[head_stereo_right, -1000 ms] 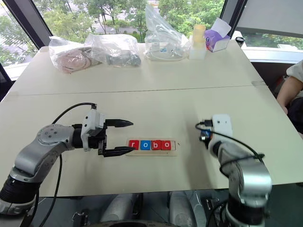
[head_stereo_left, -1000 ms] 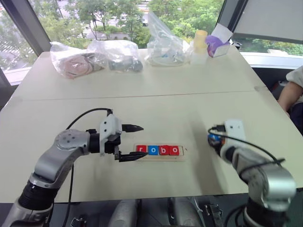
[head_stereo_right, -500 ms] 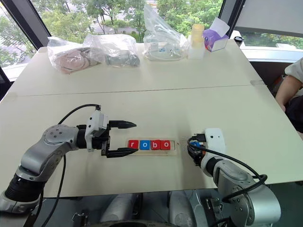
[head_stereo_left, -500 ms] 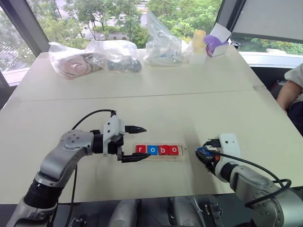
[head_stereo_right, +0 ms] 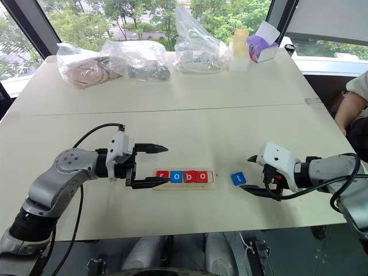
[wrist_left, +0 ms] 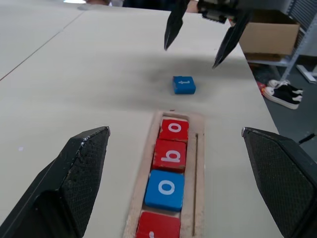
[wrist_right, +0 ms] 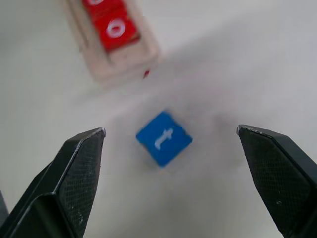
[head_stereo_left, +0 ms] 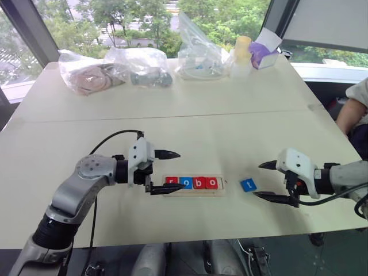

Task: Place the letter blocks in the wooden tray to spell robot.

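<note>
Jaws released on both grippers: the right gripper [head_stereo_right: 251,174] has just dropped the blue t block [head_stereo_right: 237,179] on the table, outside the wooden tray [head_stereo_right: 211,179]; its last slot remains unfilled.

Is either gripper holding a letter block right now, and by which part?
Nothing is held. Both the left gripper and right gripper are open; the blue t block lies free on the table.

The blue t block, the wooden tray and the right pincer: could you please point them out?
blue t block [head_stereo_left: 248,184], left eye view, top face.
wooden tray [head_stereo_right: 211,175], right eye view, empty end slot.
right pincer [head_stereo_right: 248,173], right eye view, midway between fingertips.
</note>
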`<state>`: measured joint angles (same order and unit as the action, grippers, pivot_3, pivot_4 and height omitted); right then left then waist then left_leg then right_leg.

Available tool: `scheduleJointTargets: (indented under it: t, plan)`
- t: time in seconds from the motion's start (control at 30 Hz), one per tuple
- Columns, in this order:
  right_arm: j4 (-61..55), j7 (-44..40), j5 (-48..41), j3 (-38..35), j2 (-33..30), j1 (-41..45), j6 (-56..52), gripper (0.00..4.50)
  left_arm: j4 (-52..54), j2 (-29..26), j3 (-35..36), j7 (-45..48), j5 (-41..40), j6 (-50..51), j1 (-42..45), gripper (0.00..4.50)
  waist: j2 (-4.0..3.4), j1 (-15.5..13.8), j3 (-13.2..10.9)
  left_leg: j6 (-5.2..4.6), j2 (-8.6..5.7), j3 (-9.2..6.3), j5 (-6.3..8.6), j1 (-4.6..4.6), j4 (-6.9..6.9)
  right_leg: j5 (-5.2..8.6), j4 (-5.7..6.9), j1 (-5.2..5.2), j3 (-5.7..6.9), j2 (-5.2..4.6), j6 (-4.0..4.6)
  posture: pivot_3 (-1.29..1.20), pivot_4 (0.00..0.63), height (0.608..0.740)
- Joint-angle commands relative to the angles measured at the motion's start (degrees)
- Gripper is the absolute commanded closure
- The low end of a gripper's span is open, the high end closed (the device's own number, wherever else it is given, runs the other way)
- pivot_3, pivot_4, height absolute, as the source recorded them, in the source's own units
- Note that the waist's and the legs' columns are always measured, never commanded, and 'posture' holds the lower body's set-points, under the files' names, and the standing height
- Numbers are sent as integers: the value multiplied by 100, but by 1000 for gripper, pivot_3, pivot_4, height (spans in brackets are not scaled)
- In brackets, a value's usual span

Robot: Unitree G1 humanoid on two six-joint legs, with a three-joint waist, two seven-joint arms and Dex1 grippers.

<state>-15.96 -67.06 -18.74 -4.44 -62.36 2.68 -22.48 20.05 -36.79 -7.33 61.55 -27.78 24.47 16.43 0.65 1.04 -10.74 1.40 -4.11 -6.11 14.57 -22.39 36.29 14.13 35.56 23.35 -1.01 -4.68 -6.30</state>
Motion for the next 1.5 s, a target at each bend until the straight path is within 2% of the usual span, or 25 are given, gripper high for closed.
scheduleJointTargets:
  t: [0.03, 0.2, 0.4, 0.57, 0.67, 0.8, 0.83, 1.07, 1.2, 1.33, 1.5]
  plan:
    - [799, -678, 304, 378, 3, 436, 1066, 78, 188, -21, 116, -89, -35, -36, -118, 0, -1, -6, -1, 0, 0, -1, 0, 0, -1, 0, 1, 1, 0, 0, 1, 0, 150, 740]
    - [1796, -1123, 641, 913, 273, 1064, 1834, 78, 258, -76, 156, -145, -30, -38, -230, 0, -2, -43, -2, 2, 3, -9, -1, 0, -1, -2, 2, 2, 1, 2, 6, 0, 150, 740]
    - [2524, -1333, 919, 1197, 583, 1482, 2479, 78, 213, -152, 210, -137, -68, -48, -201, 0, -5, -51, -2, 4, -1, -9, -1, -1, -1, -2, 0, 2, 0, -1, 6, 0, 150, 740]
    - [2848, -1433, 1005, 1316, 778, 1715, 2583, 78, 143, -250, 266, -88, -93, -44, -132, 0, -6, -31, -2, 8, 1, -11, -4, 2, -1, -5, 4, 3, 0, 1, 11, 0, 150, 740]
    - [2851, -1437, 1019, 1321, 848, 1735, 2602, 1006, 107, -281, 297, -72, -70, -60, -117, 0, -6, -33, -2, 9, 2, -11, -4, 3, 0, -6, 8, 3, -1, 2, 11, 0, 150, 740]
    - [2825, -1412, 1002, 1301, 932, 1722, 2605, 3131, 58, -287, 319, -72, -54, -76, -82, 0, -5, -39, -2, 10, 1, -11, -5, 4, 3, -6, 12, 3, -1, 1, 12, 0, 150, 740]
    - [2795, -1393, 970, 1278, 961, 1708, 2582, 3430, 54, -287, 321, -74, -51, -78, -80, 0, -5, -37, -2, 10, 1, -11, -5, 4, 4, -6, 14, 3, -1, 2, 12, 0, 150, 740]
    - [1624, -728, 593, 957, 998, 1172, 1066, 3419, 60, -316, 372, -77, -51, -82, -127, 0, -6, -48, -1, 11, 1, -14, -5, 6, 4, -5, 43, 13, -6, -4, 14, 0, 150, 740]
    - [480, -353, 364, 846, 960, 992, 84, 3419, 117, -296, 363, -106, -51, -72, -196, 0, -7, -45, -1, 12, 1, -13, -5, 5, 4, -5, 43, 16, -7, -7, 14, 0, 150, 740]
    - [-176, -83, 316, 1059, 1006, 1249, -721, 3419, 70, -257, 305, -86, -35, -88, -145, 0, -6, -47, -1, 12, 1, -13, -5, 3, 6, -5, 44, 17, -7, -7, 14, 0, 150, 740]
    - [-368, -25, 397, 1412, 990, 1536, -1284, 3419, 55, -233, 283, -86, -26, -89, -111, 0, -6, -68, -1, 12, 0, -13, -5, -1, 12, -5, 42, 16, -5, -7, 14, 0, 150, 740]
